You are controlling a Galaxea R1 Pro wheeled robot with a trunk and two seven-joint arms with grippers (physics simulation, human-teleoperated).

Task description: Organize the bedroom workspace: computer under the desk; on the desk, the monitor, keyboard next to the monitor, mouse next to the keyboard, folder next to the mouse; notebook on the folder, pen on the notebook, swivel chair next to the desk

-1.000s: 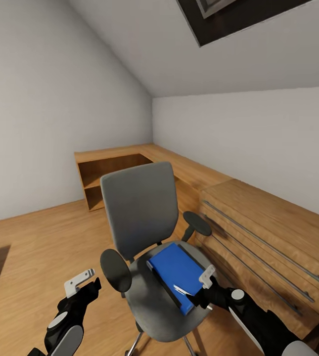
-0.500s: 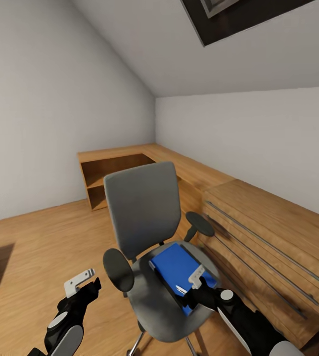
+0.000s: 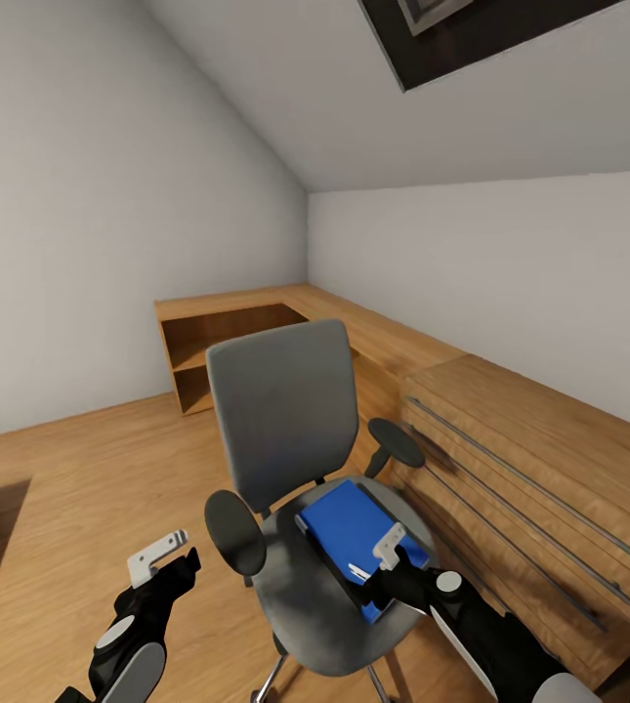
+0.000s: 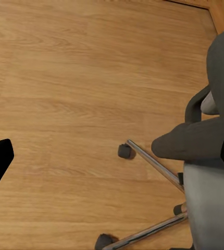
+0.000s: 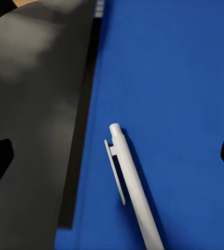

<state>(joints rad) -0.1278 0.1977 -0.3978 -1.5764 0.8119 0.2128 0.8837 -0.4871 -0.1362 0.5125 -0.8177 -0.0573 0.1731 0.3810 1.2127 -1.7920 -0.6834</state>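
One white pen (image 5: 134, 187) is lying on the bright blue folder (image 3: 351, 532), and no words or labels are showing on either of them. The pen is thin and plain, with a small clip along its side. The folder is flat, with a dark edge on one long side, and it is sitting on the grey seat of the swivel chair (image 3: 285, 415).

The right hand (image 3: 389, 564) is hanging just over the near end of the folder. In the right wrist view its two dark fingers are sitting wide apart, one on each side of the pen, and they are not touching it.

The chair is showing a grey back, black armrests and shiny metal legs on little wheels. It is standing on the wooden floor (image 4: 65, 94), close beside a light-wood chest of drawers (image 3: 539, 478).

The left hand (image 3: 163, 557) is hanging low over the floor beside the chair, holding nothing, with its fingers spread.
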